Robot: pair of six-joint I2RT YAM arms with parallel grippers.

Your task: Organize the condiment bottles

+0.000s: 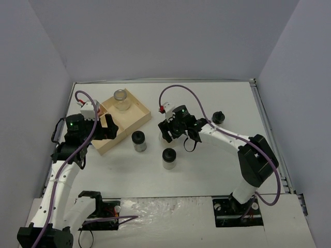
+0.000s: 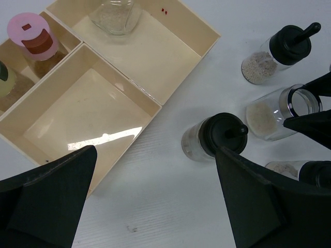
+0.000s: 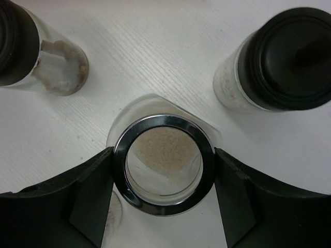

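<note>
My right gripper is shut on a wide jar with a silver-rimmed clear lid, one finger on each side of the rim. In the top view the gripper covers this jar. Black-capped jars stand either side of it. Three black-capped jars show in the top view. My left gripper is open and empty by the tray's near corner. The second silver-lidded jar, the pink-capped jar and the yellow-green-capped jar stand in the tray.
The pale plastic divided tray lies at the back left. Its square compartment nearest my left gripper holds nothing. Grey walls close in the white table on three sides.
</note>
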